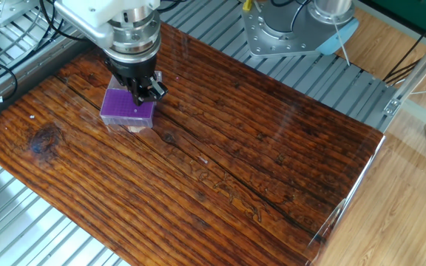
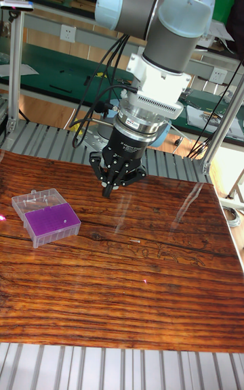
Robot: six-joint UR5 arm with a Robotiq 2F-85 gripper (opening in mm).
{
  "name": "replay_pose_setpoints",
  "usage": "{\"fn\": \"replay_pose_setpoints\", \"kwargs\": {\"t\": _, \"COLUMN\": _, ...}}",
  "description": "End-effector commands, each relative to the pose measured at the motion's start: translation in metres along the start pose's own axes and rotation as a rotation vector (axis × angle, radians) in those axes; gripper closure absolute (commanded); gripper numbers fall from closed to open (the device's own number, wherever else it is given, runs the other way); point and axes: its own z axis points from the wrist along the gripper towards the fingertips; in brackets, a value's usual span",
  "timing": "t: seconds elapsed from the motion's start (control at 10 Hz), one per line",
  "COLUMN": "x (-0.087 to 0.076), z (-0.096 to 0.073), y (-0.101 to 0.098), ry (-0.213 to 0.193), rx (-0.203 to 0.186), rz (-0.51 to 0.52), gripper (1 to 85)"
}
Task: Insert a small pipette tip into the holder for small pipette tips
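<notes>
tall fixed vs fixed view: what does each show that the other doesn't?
Only the tall fixed view: the holder for small pipette tips whole, its clear walls and a clear part beside the purple plate, with open tabletop between it and the gripper; also the arm's upper joints and green benches behind.

Only the fixed view: the wooden table's left end.

Both: holder, gripper, wood tabletop. Pipette tips discernible in the tall fixed view.

A glossy, dark-grained wooden counter [image 2: 135, 282] is seen reflecting light. The holder for small pipette tips [image 2: 45, 217] is formed of clear plastic with a matt purple top; the black hand [image 2: 112, 185] appears metallic.
</notes>
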Motion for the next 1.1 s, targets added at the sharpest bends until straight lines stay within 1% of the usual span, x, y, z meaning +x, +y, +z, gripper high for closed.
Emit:
{"fn": "replay_pose_setpoints", "kwargs": {"t": 0.0, "x": -0.001, "z": -0.001, "y": -0.001, "ry": -0.003, "rx": -0.001, "rz": -0.014, "gripper": 84.7}}
{"fn": "replay_pose_setpoints", "kwargs": {"t": 0.7, "x": -0.004, "z": 0.001, "y": 0.017, "ry": -0.017, "rx": -0.066, "rz": -0.066, "gripper": 84.7}}
{"fn": "replay_pose_setpoints", "kwargs": {"t": 0.9, "x": -0.009, "z": 0.003, "y": 0.027, "ry": -0.041, "rx": -0.098, "rz": -0.105, "gripper": 84.7}}
{"fn": "replay_pose_setpoints", "kwargs": {"t": 1.0, "x": -0.016, "z": 0.005, "y": 0.034, "ry": -0.074, "rx": -0.111, "rz": -0.132, "gripper": 84.7}}
